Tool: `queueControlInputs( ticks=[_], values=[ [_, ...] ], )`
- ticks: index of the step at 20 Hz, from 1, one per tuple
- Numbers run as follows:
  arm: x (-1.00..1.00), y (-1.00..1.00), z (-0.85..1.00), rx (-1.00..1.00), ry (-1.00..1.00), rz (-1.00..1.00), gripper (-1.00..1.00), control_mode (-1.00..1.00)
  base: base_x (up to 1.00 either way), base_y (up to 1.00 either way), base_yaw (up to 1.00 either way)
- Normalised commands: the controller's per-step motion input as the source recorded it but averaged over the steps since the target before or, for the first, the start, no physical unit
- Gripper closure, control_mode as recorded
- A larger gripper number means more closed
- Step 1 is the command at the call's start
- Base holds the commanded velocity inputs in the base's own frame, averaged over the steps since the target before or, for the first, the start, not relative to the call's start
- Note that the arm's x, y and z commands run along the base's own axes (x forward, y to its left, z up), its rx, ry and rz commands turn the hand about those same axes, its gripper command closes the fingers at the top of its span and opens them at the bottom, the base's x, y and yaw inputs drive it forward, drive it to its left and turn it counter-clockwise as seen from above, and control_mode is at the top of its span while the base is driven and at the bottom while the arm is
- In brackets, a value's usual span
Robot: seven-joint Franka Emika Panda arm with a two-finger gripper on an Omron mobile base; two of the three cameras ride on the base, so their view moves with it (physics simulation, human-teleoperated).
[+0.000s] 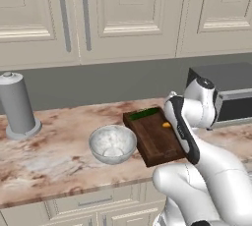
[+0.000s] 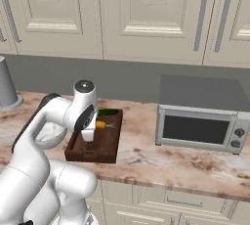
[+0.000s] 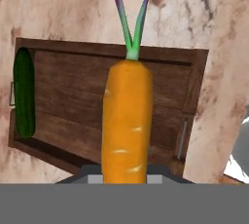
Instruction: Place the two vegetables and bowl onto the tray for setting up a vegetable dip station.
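My gripper (image 3: pixel 125 178) is shut on the orange carrot (image 3: pixel 126 121), which hangs just above the dark brown wooden tray (image 3: pixel 73 121), leaves pointing away from the hand. From the right base camera, the gripper (image 2: pixel 95 127) holds the carrot (image 2: pixel 102 125) over the tray's (image 2: pixel 100 149) far half. The dark-green vegetable (image 3: pixel 24 94) lies inside the tray along its far short end (image 1: pixel 145 114). The mottled whitish bowl (image 1: pixel 112 144) stands on the counter just left of the tray (image 1: pixel 155 144), apart from the gripper. My arm hides part of the bowl (image 2: pixel 49 132) in the right base view.
A toaster oven (image 2: pixel 200 116) stands on the counter right of the tray. A grey paper towel holder (image 1: pixel 17 104) is at the back left. Wall cabinets hang above, and the counter's front edge runs just in front of the tray and bowl.
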Motion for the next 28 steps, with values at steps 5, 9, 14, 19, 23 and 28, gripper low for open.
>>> queueControlInputs(
  ticks=[5, 9, 14, 19, 23, 28],
  values=[
    [0.55, 0.00, -0.03, 0.04, -0.01, 0.02, 1.00, -1.00, 0.00, 0.00, 0.00],
    [0.43, 0.00, -0.03, 0.03, -0.02, 0.05, 1.00, -1.00, 0.00, 0.00, 0.00],
    [0.36, 0.00, -0.03, 0.00, 0.00, 0.09, 1.00, -1.00, 0.00, 0.00, 0.00],
    [0.24, 0.00, -0.07, 0.00, 0.00, 0.07, 1.00, -1.00, 0.00, 0.00, 0.00],
    [0.04, 0.01, -0.19, 0.00, -0.05, 0.02, 1.00, -1.00, 0.00, 0.00, 0.00],
    [0.01, 0.04, -0.24, 0.00, -0.08, 0.00, 1.00, -1.00, 0.00, 0.00, 0.00]
  ],
)
